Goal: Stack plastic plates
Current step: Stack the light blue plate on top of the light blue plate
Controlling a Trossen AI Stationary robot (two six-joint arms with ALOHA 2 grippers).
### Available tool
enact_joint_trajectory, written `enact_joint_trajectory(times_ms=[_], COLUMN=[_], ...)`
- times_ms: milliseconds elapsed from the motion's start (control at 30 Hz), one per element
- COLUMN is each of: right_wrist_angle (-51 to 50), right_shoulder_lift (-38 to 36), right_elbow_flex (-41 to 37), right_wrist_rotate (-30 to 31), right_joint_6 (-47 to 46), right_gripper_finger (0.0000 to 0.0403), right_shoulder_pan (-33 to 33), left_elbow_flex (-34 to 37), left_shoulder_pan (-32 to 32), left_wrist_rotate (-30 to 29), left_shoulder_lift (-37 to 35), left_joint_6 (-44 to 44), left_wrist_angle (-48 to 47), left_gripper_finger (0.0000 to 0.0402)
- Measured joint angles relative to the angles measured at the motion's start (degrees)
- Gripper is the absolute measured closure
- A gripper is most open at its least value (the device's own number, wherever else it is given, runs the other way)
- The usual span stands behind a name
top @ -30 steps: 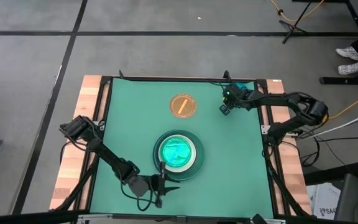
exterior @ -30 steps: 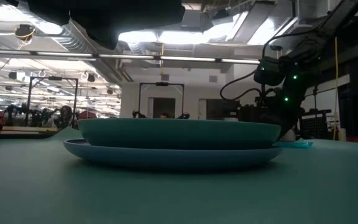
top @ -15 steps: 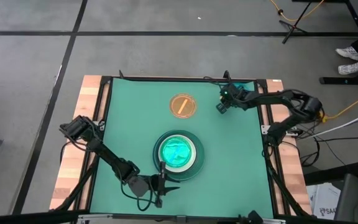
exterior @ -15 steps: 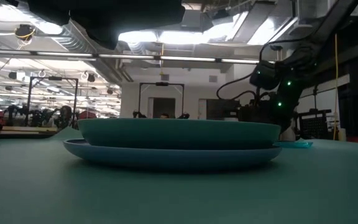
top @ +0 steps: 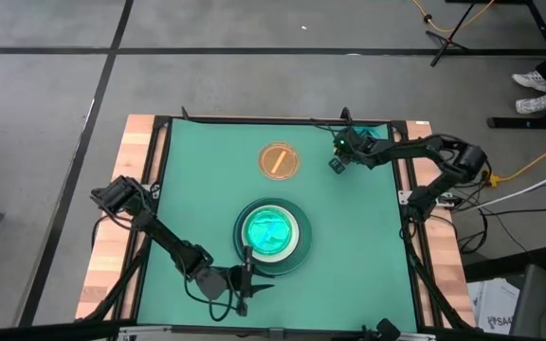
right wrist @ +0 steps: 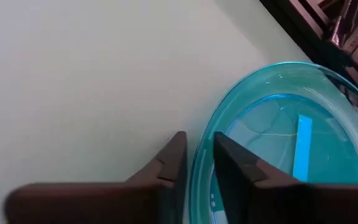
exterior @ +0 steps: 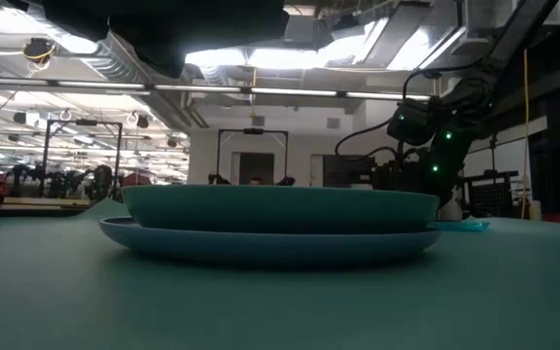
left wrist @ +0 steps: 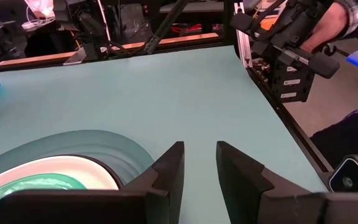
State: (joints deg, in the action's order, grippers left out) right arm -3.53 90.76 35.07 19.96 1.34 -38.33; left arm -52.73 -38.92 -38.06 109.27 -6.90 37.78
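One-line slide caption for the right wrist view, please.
Right gripper fingers straddle the rim of a translucent cyan plate on the green table.

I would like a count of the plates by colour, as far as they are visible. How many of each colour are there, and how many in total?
orange plate: 1
cyan plate: 1
light-blue plate: 1
dark-green plate: 1
white plate: 1
green translucent plate: 1
Total: 6 visible; the stack may hide more.

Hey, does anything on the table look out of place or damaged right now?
Nothing looks damaged. The orange plate sits apart from the stack, and the right gripper straddles a cyan plate's rim.
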Motion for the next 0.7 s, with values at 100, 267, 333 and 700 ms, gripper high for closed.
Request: enact_joint_trajectory(times_ms=[100,267,333,700], right_wrist_angle=[-0.05,-0.13,-0.09,-0.39], right_shoulder_lift=[0.04,0.07,0.07,-2.04], right_elbow_flex=[0.0,-0.02,-0.02,-0.15], right_wrist_rotate=[-0.01,0.42,0.4,-1.28], right_joint_6=[0.78,3.03,3.44,4.62], right_gripper_finger=[0.0368,0.0394,0.0392,0.0401], right_shoulder_pan=[0.0,0.07,0.07,7.86], left_elbow_flex=[0.0,0.0,0.0,-0.02], left_shoulder_pan=[0.0,0.0,0.0,0.0], left_wrist_rotate=[0.0,0.0,0.0,-0.2], left_shoulder_lift=[0.0,0.0,0.0,0.0], left_joint_6=[-0.02,-0.04,-0.04,-0.07], left_wrist_angle=[0.0,-0.02,-0.03,-0.04], left_gripper_finger=[0.0315,0.0315,0.0315,0.0315])
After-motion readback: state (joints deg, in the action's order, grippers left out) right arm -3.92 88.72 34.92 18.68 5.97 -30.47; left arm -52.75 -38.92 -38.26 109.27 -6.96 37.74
